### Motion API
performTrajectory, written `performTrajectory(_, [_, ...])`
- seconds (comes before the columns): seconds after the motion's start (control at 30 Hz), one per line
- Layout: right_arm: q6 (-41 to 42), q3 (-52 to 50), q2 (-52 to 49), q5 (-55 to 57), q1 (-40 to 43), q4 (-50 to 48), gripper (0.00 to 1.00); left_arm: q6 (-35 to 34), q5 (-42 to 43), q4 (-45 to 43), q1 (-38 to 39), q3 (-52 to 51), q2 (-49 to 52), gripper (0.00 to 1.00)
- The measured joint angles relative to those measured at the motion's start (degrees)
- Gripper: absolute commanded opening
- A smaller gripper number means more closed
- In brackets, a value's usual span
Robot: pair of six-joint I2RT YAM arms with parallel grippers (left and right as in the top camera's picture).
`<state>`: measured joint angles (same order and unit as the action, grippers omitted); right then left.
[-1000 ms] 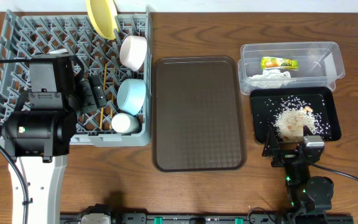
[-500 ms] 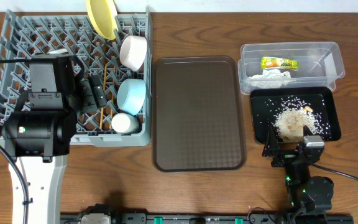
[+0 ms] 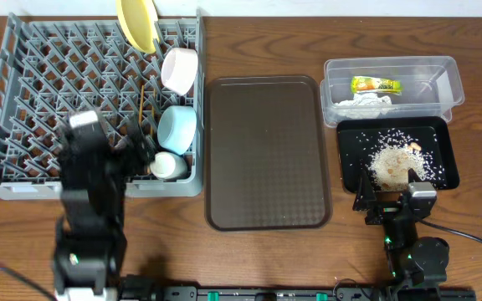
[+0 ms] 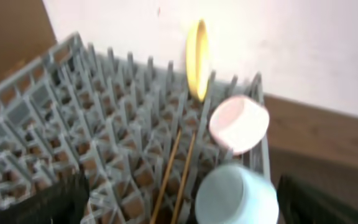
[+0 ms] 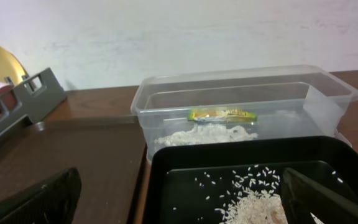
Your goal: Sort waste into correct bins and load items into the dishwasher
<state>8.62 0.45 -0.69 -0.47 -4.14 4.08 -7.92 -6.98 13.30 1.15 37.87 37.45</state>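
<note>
The grey dish rack (image 3: 23, 84) holds the yellow plate (image 3: 136, 23) upright, the white bowl (image 3: 180, 70), the light blue bowl (image 3: 177, 128), the white cup (image 3: 166, 165) and the chopsticks (image 3: 145, 104). My left gripper (image 3: 134, 149) is open and empty at the rack's front edge, next to the cup. The left wrist view shows the plate (image 4: 196, 59), both bowls (image 4: 238, 124) (image 4: 235, 196) and the chopsticks (image 4: 173, 168). The clear tub (image 3: 454, 79) holds the wrapper (image 3: 375, 84) and tissue (image 3: 366, 102). The black tray (image 3: 354, 142) holds rice (image 3: 392, 163). My right gripper (image 3: 390, 199) is open and empty at the tray's near edge.
The brown serving tray (image 3: 266, 150) lies between the rack and the bins. In the right wrist view the tub (image 5: 328, 99) stands behind the black tray (image 5: 185, 180), with the rack's corner (image 5: 23, 102) at the far left.
My left arm has lowered from high above the rack to over its front part. The right arm has not moved.
</note>
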Motion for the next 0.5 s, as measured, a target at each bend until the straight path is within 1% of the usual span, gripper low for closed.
performTrajectory(0.13, [0.0, 0.0, 0.0, 0.0, 0.0, 0.0, 0.99, -0.02, 0.79, -7.67, -0.02, -10.8, -9.25, 0.96])
performTrajectory(0.23, [0.0, 0.0, 0.0, 0.0, 0.0, 0.0, 0.99, 0.0, 0.87, -11.52, -0.02, -18.05, -16.09, 0.96])
performTrajectory(0.33, [0.0, 0.0, 0.0, 0.0, 0.0, 0.0, 0.99, 0.04, 0.9, -13.44, -0.02, -23.65, -21.75, 0.96])
performTrajectory(0.5, [0.0, 0.0, 0.0, 0.02, 0.0, -0.02, 0.99, 0.22, 0.83, -13.77, -0.02, -30.84, -29.42, 0.97])
